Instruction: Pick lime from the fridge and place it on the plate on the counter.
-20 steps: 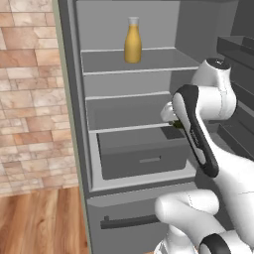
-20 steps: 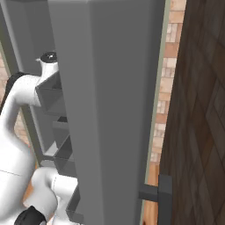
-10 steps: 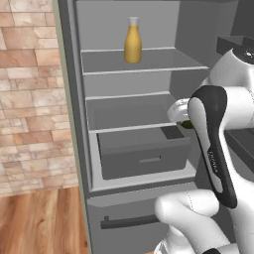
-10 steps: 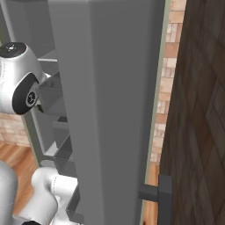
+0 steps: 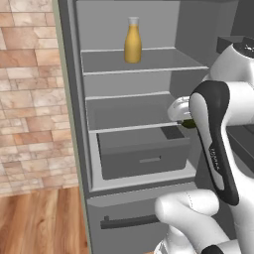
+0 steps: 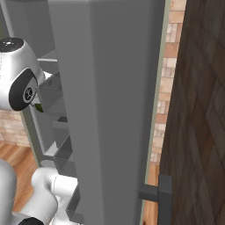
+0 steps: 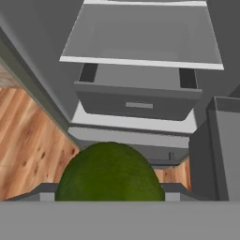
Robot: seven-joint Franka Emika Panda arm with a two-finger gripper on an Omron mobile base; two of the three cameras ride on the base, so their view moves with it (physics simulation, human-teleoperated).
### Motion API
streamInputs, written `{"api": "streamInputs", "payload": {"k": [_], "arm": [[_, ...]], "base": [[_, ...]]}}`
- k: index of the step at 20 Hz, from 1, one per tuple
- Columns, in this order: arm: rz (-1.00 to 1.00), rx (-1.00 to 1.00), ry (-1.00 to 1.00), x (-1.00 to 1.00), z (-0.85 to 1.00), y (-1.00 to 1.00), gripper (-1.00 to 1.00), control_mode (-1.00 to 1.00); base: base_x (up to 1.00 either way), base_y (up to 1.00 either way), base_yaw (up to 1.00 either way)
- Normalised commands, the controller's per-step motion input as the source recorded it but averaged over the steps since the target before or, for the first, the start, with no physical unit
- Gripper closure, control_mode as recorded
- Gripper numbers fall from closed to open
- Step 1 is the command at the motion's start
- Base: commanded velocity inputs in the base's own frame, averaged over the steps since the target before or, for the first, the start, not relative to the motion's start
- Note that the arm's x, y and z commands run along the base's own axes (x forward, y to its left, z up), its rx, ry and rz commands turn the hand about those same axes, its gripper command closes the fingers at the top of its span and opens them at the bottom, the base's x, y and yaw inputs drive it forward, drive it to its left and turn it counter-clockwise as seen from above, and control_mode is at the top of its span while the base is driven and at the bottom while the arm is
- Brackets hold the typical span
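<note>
I have the lime (image 7: pixel 110 171) pinched between the gripper (image 7: pixel 108 190) fingers, tight against the hand camera. It hangs in front of the open fridge (image 5: pixel 134 106), just off the right end of the middle shelf (image 5: pixel 130 111), clear of any surface and ready to carry to the plate. Drawer (image 5: pixel 144 151) sits below, bottle (image 5: pixel 132 41) up on the top shelf. Fridge door (image 6: pixel 110 114) stands close on my right; I judge that the main snag on the way out.

Dark green lime (image 7: pixel 110 172); grey fridge (image 5: pixel 134 106) with pale-edged shelves; yellow-orange bottle (image 5: pixel 132 43); tan-pink brick wall (image 5: pixel 30 104); orange-brown wood floor (image 5: pixel 42 223); dark handle (image 5: pixel 128 221).
</note>
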Motion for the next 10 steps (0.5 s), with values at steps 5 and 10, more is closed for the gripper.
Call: {"api": "streamInputs", "payload": {"k": [5, 10], "arm": [[0.00, 0.00, 0.00, 0.00, 0.00, 0.00, 1.00, -1.00], [0.00, 0.00, 0.00, 0.00, 0.00, 0.00, 1.00, 1.00]], "base": [[0.00, 0.00, 0.00], [-0.01, 0.00, 0.00]]}}
